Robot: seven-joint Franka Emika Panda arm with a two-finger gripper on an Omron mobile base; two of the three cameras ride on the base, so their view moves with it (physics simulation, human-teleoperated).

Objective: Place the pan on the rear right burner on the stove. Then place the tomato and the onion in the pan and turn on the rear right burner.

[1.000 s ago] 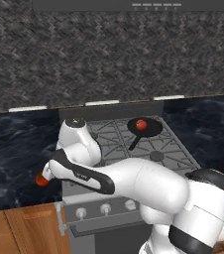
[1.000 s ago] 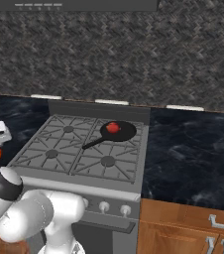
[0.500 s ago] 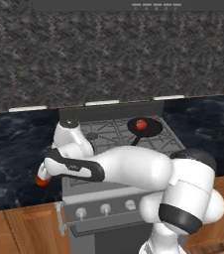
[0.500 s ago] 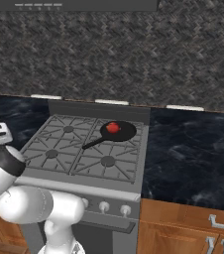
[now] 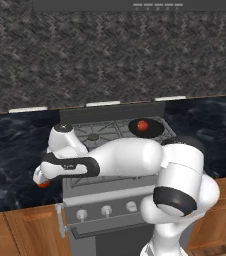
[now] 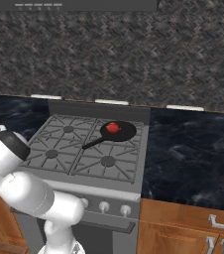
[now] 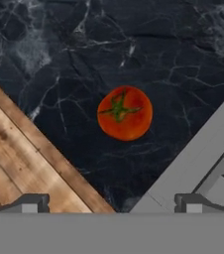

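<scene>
The black pan (image 5: 146, 128) (image 6: 118, 131) rests on the rear right burner of the stove (image 5: 105, 190) (image 6: 89, 154), its handle pointing toward the front left. Inside it lies the pinkish-red onion (image 5: 142, 125) (image 6: 113, 127). The orange-red tomato (image 7: 125, 113) (image 5: 44, 183), green stem spot up, sits on the dark marble counter left of the stove, near the wooden front edge. My gripper (image 5: 39, 176) (image 7: 111, 204) hangs directly over the tomato, open, fingers wide apart and nothing between them.
The stove's steel side edge (image 7: 193, 158) runs close beside the tomato. Wooden cabinet fronts (image 7: 20, 163) lie below the counter edge. Silver knobs (image 5: 106, 210) (image 6: 104, 206) line the stove front. More dark counter (image 6: 193, 149) stretches right of the stove.
The arm's elbow and upper links have swung over the stove's front, while the hand stays over the tomato on the left counter. Pan and onion have not moved.
</scene>
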